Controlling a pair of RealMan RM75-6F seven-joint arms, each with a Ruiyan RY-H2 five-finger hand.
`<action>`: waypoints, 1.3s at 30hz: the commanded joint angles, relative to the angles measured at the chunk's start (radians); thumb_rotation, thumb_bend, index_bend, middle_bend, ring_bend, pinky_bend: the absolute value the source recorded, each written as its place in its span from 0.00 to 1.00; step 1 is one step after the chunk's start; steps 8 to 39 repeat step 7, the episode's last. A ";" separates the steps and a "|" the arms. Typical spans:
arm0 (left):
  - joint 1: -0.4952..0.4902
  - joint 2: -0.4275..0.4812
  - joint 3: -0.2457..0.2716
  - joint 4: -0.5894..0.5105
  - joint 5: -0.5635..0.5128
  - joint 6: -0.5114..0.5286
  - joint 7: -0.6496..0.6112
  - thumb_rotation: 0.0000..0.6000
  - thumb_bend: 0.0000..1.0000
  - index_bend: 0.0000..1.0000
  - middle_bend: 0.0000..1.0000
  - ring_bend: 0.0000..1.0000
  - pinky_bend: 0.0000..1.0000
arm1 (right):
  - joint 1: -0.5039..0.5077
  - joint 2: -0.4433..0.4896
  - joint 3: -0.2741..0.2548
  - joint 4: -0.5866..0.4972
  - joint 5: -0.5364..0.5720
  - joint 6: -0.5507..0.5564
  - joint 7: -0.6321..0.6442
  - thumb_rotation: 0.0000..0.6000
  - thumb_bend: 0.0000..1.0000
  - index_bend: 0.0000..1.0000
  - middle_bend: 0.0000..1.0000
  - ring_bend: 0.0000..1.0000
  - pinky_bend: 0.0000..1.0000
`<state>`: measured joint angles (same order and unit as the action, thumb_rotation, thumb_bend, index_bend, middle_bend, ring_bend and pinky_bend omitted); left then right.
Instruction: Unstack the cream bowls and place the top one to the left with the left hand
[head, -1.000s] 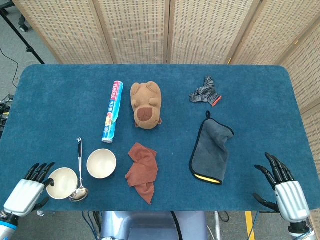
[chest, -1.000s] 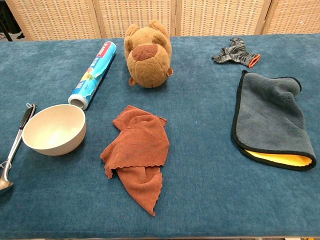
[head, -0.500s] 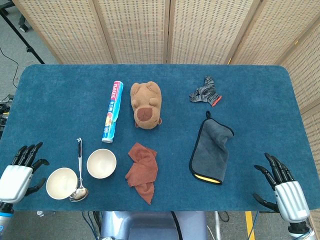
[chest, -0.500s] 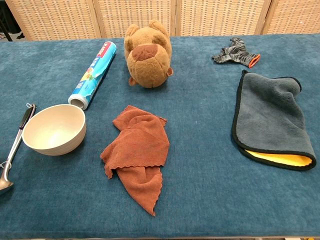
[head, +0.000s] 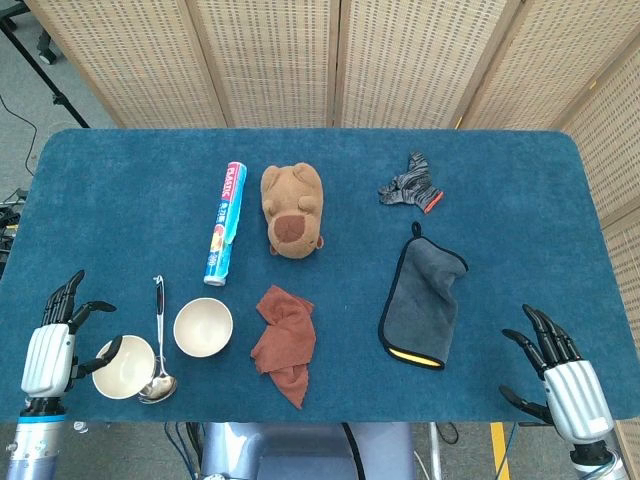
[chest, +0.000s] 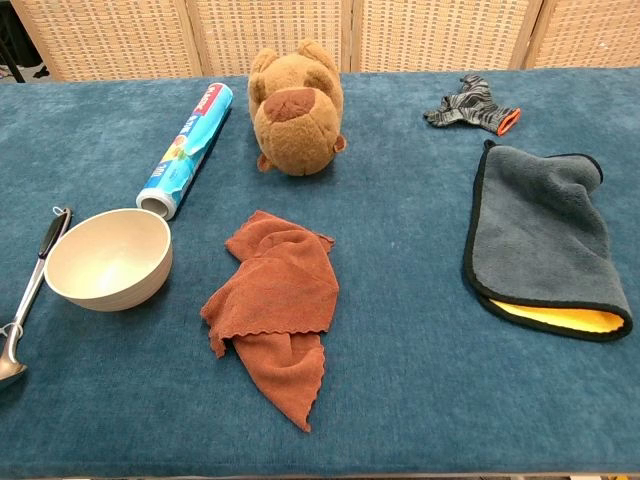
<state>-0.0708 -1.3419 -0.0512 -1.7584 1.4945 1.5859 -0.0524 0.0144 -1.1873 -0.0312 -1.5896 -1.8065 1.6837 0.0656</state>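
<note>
- Bkgd: woven cane screen panels (head: 300, 60) along top of frame; blue cloth-covered table (head: 520, 200) fills most of head view.
- Cream bowl, placed one (head: 124, 366): lower left of head view, upright, just left of ladle (head: 159, 340). Not seen in chest view.
- Cream bowl, other (head: 203, 327): right of ladle, lower left-centre; shown in chest view at (chest: 108, 258). Bowls are apart, ladle lies between them – unstacking judged done.
- Left hand (head: 52, 350): lower left edge, fingers spread, nothing held. Thumb tip sits at or over the near bowl's left rim; contact cannot be told.
- Right hand (head: 562, 385): lower right corner, fingers spread, empty, well apart from all items.
- Other items: cling-film roll (head: 224, 223) upper left-centre; brown plush toy (head: 293, 210) beside it; rust cloth (head: 284, 342) bottom centre; grey mitt, yellow-lined (head: 422, 300) right-centre; striped glove (head: 411, 184) upper right.
- Risks (judged): placed bowl lies near table's front edge, so a thumb snag on the rim during retreat could tip it or drag it off. A sideways knock could push it into the ladle bowl-end, just beside it.
</note>
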 joint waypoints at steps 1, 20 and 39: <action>0.030 -0.051 0.004 0.031 0.004 0.039 -0.041 1.00 0.29 0.41 0.00 0.00 0.04 | 0.005 -0.005 0.002 0.001 0.005 -0.011 -0.003 1.00 0.16 0.22 0.00 0.00 0.15; 0.035 -0.057 0.014 0.059 0.032 0.045 -0.039 1.00 0.28 0.41 0.00 0.00 0.04 | 0.019 -0.019 0.002 0.003 0.009 -0.042 -0.028 1.00 0.16 0.22 0.00 0.00 0.15; 0.035 -0.057 0.014 0.059 0.032 0.045 -0.039 1.00 0.28 0.41 0.00 0.00 0.04 | 0.019 -0.019 0.002 0.003 0.009 -0.042 -0.028 1.00 0.16 0.22 0.00 0.00 0.15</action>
